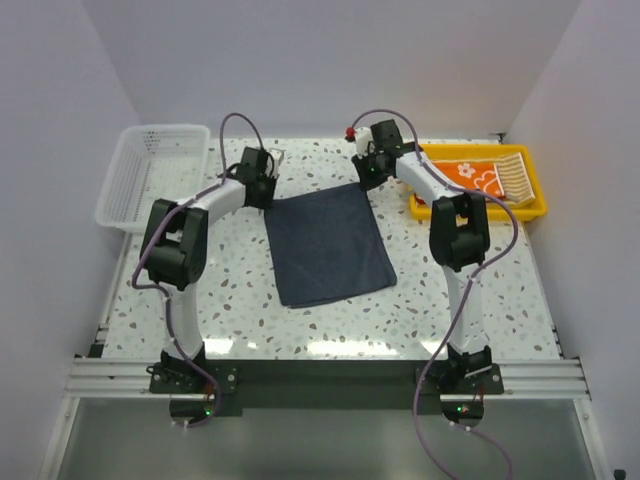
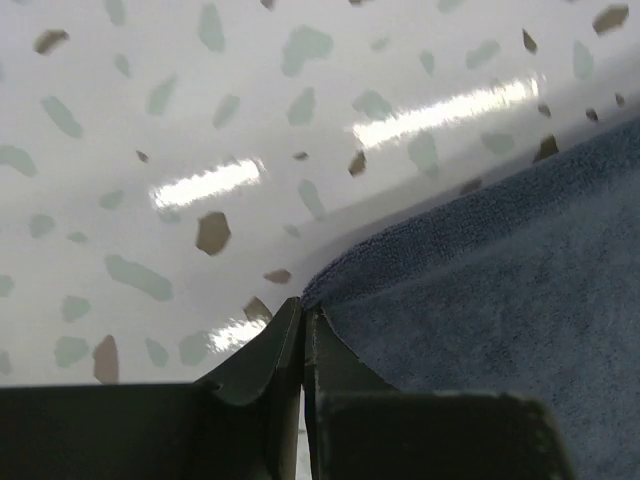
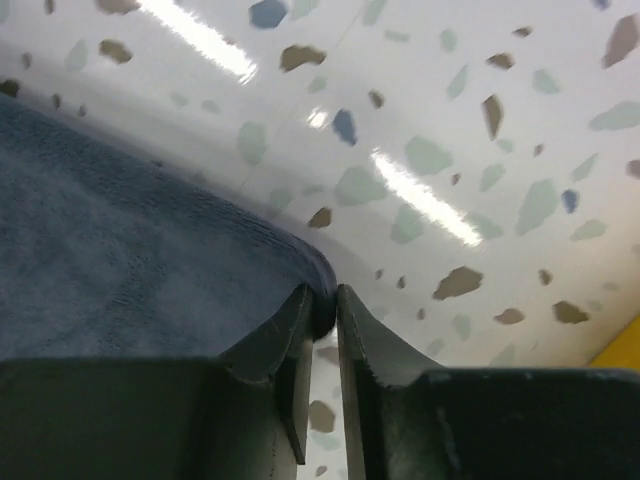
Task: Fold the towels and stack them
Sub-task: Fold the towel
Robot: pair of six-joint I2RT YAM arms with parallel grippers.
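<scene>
Enclosure: plain white walls [image 1: 330,60] on three sides; a glossy white tabletop [image 1: 240,300] flecked with grey, green and brown chips.

Item 1: dark blue towel [image 1: 328,248]. It is spread flat at the middle of the tabletop, turned slightly out of square, between the two arms.

Item 2: left hand [image 2: 304,310]. It is set at the far left corner of the dark blue towel, its fingers pressed together with the cloth's corner pinched at their tips.

Item 3: right hand [image 3: 322,295]. It is set at the far right corner, its fingers narrowed to a slit, with the rolled corner gripped between them.

Item 4: yellow tray [image 1: 530,205], at the far right. An orange towel [image 1: 470,172] with white prints and a striped towel [image 1: 512,172] are held in it, side by side.

Item 5: white mesh basket [image 1: 150,175], at the far left edge.
</scene>
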